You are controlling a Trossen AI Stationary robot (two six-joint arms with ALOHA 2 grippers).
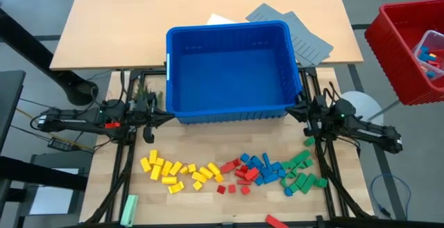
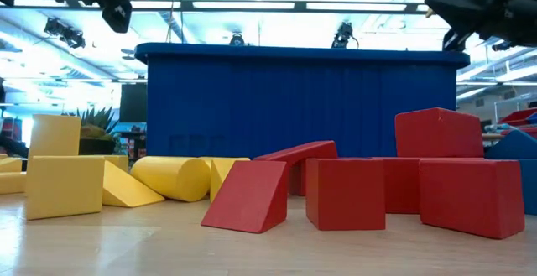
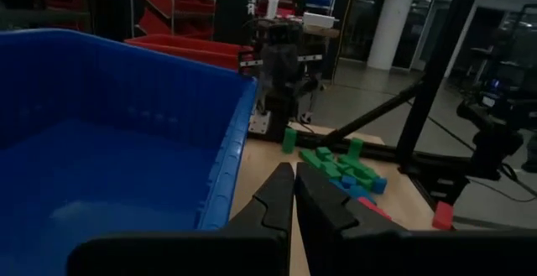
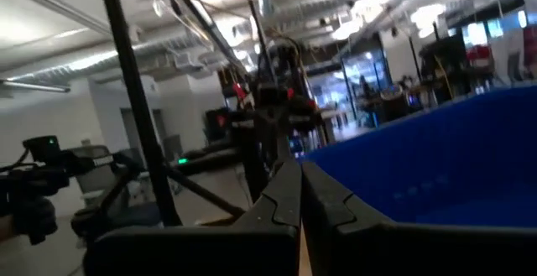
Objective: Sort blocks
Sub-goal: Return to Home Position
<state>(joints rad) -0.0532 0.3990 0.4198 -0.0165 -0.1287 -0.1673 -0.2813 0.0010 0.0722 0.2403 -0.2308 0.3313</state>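
The blocks lie in colour groups on the table's near half: yellow (image 1: 179, 172), red (image 1: 238, 176), blue (image 1: 262, 168) and green (image 1: 302, 174). In the low view, yellow (image 2: 71, 184) and red (image 2: 386, 192) blocks rest on the wood in front of the blue bin (image 1: 229, 72). My left gripper (image 1: 166, 117) hangs shut by the bin's near left corner, pointing level toward the right, with nothing between its fingers (image 3: 294, 200). My right gripper (image 1: 291, 110) hangs shut by the bin's near right corner, pointing toward the left (image 4: 300, 196). Both are above the table, clear of the blocks.
A red bin (image 1: 409, 48) holding a few blocks stands off the table's right side. Grey ridged panels (image 1: 295, 32) lie behind the blue bin. A pale green bar (image 1: 129, 209) and a lone red block (image 1: 276, 221) lie near the front edge.
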